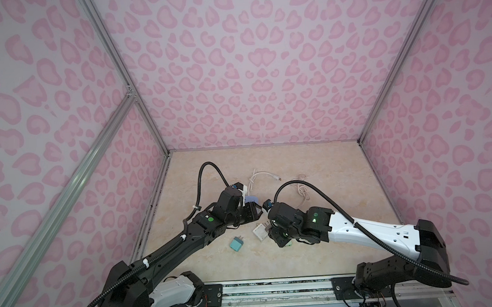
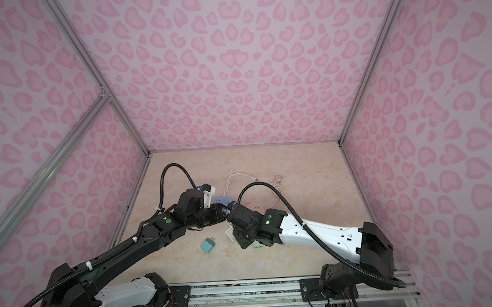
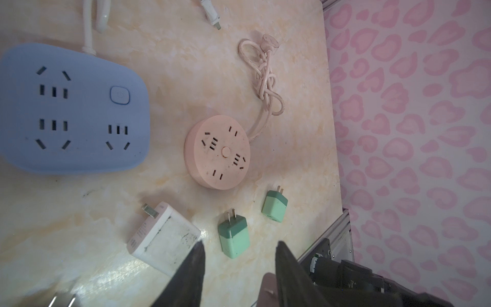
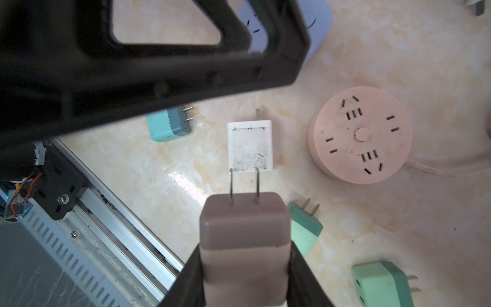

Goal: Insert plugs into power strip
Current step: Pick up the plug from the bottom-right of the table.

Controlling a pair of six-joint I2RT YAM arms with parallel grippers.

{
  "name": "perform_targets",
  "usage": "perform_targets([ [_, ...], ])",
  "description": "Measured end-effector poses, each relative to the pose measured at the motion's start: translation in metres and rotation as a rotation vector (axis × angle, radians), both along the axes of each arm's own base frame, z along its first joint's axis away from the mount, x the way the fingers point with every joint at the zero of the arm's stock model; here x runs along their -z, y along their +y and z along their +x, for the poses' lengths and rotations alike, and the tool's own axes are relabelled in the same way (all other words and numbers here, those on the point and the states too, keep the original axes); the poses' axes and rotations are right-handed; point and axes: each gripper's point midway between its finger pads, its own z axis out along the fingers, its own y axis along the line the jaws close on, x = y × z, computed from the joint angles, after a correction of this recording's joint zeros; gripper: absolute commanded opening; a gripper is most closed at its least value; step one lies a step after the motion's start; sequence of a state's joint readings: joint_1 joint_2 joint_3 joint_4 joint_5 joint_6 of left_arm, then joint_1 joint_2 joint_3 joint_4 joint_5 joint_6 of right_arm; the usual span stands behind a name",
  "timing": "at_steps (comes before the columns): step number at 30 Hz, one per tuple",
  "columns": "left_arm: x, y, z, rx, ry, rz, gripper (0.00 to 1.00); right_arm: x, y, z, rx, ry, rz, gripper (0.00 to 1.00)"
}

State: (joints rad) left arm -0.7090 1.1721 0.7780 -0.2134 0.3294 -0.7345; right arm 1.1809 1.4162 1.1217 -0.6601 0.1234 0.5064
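My right gripper (image 4: 244, 247) is shut on a pinkish-tan plug (image 4: 244, 234), held above the table with its two prongs pointing out. Just beyond it hovers my left gripper (image 3: 239, 243), open with nothing between its fingers. On the table lie a white square plug (image 3: 164, 236), two mint green plugs (image 3: 233, 236) (image 3: 275, 206) and a teal plug (image 1: 236, 243). A blue power strip (image 3: 69, 109) and a round pink power strip (image 3: 218, 152) sit further back with their sockets free. In both top views the arms hide most of both strips.
A white cable (image 1: 257, 178) runs from the blue strip. The pink strip's knotted cord (image 3: 265, 79) lies towards the back wall. The two wrists nearly touch mid-table. An aluminium rail (image 1: 273, 289) lines the front edge, and patterned walls close in the other sides.
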Motion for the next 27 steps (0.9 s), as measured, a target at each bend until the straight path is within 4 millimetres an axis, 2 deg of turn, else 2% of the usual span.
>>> perform_targets([
  [2,-0.001,-0.001,-0.001,0.000,-0.004,-0.001,0.04,-0.002,0.003,0.002,-0.001,-0.007,0.012,0.00],
  [14,-0.009,-0.005,-0.009,0.011,-0.034,-0.005,0.03,0.000,0.010,0.016,0.019,-0.008,0.044,0.00],
  [16,-0.010,-0.005,-0.010,0.011,-0.037,-0.005,0.08,0.000,0.011,0.018,0.020,-0.011,0.048,0.00],
  [18,-0.009,-0.005,-0.010,0.012,-0.036,-0.002,0.20,-0.001,0.012,0.018,0.017,-0.008,0.057,0.00],
  [21,-0.006,-0.003,-0.011,0.005,-0.027,0.011,0.30,0.000,0.014,0.019,0.010,-0.006,0.058,0.00],
  [27,-0.001,-0.003,-0.012,0.003,-0.017,0.029,0.35,-0.006,0.020,0.019,-0.005,-0.009,0.072,0.00],
])
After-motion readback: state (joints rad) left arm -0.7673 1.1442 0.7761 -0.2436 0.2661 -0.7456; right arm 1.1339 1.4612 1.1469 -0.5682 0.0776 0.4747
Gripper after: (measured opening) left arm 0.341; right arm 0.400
